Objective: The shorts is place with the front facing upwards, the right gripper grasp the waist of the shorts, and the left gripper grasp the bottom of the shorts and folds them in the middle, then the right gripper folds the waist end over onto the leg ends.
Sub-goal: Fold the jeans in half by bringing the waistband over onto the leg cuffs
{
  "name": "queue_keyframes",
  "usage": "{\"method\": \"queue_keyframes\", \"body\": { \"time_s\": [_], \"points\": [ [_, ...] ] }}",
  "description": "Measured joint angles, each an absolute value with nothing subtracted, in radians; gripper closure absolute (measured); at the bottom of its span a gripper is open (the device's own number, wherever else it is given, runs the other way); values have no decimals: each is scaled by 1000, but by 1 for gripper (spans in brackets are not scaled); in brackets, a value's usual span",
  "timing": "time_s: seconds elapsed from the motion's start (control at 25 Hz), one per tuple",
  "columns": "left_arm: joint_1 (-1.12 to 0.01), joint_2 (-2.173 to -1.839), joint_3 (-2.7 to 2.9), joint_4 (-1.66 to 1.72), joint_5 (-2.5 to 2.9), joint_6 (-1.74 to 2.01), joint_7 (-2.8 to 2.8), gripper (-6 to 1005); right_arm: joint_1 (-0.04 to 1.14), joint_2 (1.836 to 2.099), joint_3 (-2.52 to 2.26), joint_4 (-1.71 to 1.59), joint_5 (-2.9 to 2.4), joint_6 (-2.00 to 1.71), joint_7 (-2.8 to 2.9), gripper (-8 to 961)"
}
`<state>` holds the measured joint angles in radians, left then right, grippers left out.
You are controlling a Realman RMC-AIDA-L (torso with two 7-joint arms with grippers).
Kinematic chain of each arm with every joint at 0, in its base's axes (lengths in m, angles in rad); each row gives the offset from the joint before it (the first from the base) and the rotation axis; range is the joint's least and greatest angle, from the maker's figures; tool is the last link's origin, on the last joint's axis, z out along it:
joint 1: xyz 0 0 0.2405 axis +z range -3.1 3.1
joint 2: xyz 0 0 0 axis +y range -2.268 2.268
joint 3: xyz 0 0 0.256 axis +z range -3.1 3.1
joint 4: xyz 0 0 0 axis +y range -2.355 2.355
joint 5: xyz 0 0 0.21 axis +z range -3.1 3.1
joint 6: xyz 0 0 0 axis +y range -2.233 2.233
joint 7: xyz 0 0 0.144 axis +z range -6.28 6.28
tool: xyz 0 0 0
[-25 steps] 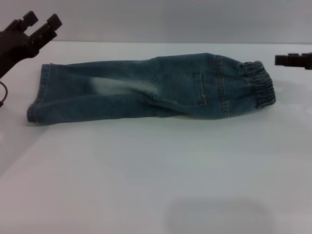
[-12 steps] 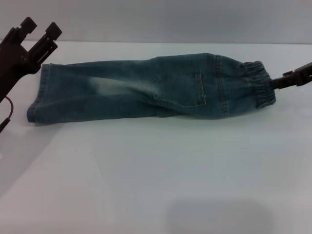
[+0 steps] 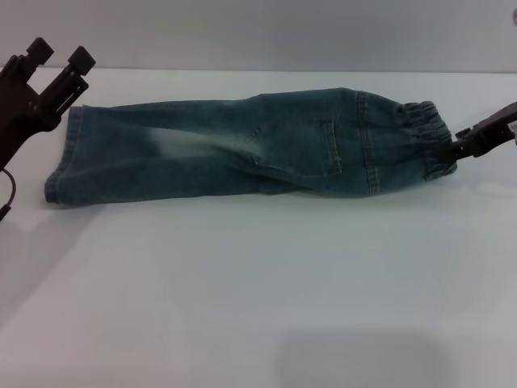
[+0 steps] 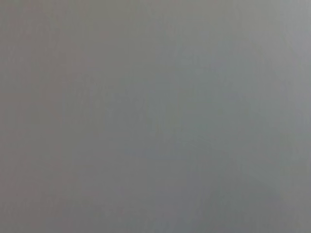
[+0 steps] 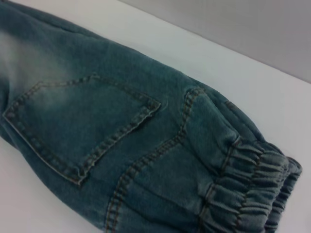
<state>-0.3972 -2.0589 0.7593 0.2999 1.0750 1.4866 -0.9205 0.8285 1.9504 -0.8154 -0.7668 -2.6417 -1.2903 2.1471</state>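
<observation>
The blue denim shorts [image 3: 242, 145] lie flat across the table, folded lengthwise, a stitched pocket [image 3: 299, 147] facing up. Their elastic waist [image 3: 432, 139] points right and the leg ends [image 3: 63, 153] point left. My right gripper [image 3: 462, 146] reaches in from the right edge, its tip at the waistband. The right wrist view shows the gathered waist [image 5: 252, 194] and the pocket [image 5: 82, 126] close up, with no fingers visible. My left gripper [image 3: 58, 55] hovers open just beyond the far corner of the leg ends, holding nothing. The left wrist view is plain grey.
The white table [image 3: 258, 283] stretches wide in front of the shorts. A grey wall [image 3: 258, 32] runs along its far edge.
My right gripper has dropped from above the table's right side and moved in to the waistband. My left gripper has shifted slightly left. The shorts have not moved.
</observation>
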Motion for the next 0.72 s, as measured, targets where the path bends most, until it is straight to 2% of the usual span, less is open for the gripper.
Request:
{"method": "queue_keyframes", "body": {
  "time_s": [0.4,0.72],
  "points": [
    [-393,-2059,759,295,1074,1484,-920,199,829,1992,-822,-773,-2728,-1230,2148,423],
    [-387,-2060,759,286,1074,1487,-919,199,816,2037,-854,-818,-2729,-1199,2141,424]
  ]
}}
